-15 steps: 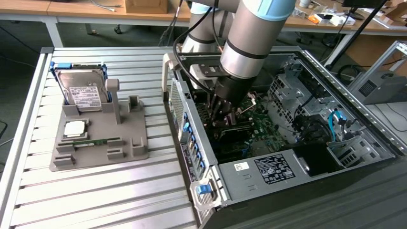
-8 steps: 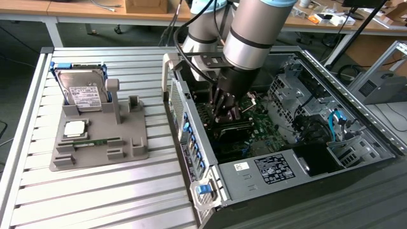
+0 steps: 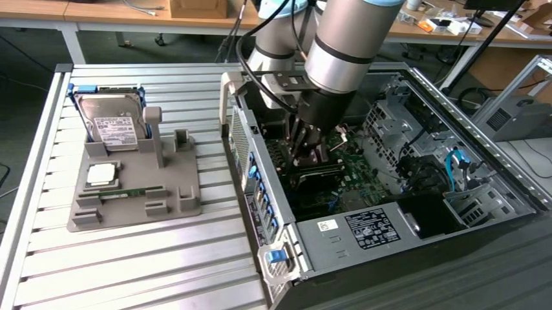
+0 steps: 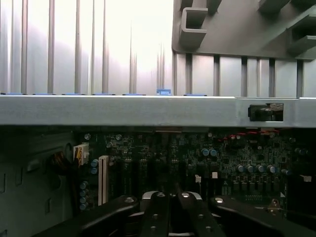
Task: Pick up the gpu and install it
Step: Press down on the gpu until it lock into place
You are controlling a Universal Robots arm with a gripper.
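Where the gpu lies I cannot tell. The spot under the gripper's tip is dark and partly hidden by the arm, and no card can be made out for certain there.

The gripper (image 3: 302, 152) reaches down into the open computer case (image 3: 345, 242), close above the motherboard (image 3: 350, 171). In the wrist view the gripper (image 4: 170, 217) has its two black fingers (image 4: 157, 212) pressed together. Nothing is pinched between them. Beyond the fingers in that view lies the motherboard (image 4: 227, 158), with rows of small round capacitors and a white slot (image 4: 103, 180). The grey metal side wall (image 4: 148, 111) of the case runs across behind it.

In the exterior view the case lies on its side with the open face up. A labelled power supply (image 3: 371, 229) sits at its near end, blue cables (image 3: 457, 165) run toward the exterior view's right, and there is a blue latch (image 3: 276, 256) at the near corner.

Just beside the case, to the exterior view's left, a grey holder (image 3: 185, 197) rests on the slatted metal table (image 3: 129, 265). A hard drive (image 3: 112, 126) with a white label leans upright in the holder's far end. A square silver processor (image 3: 101, 173) lies flat in front of it, and a narrow green memory stick (image 3: 121, 192) lies nearer still.
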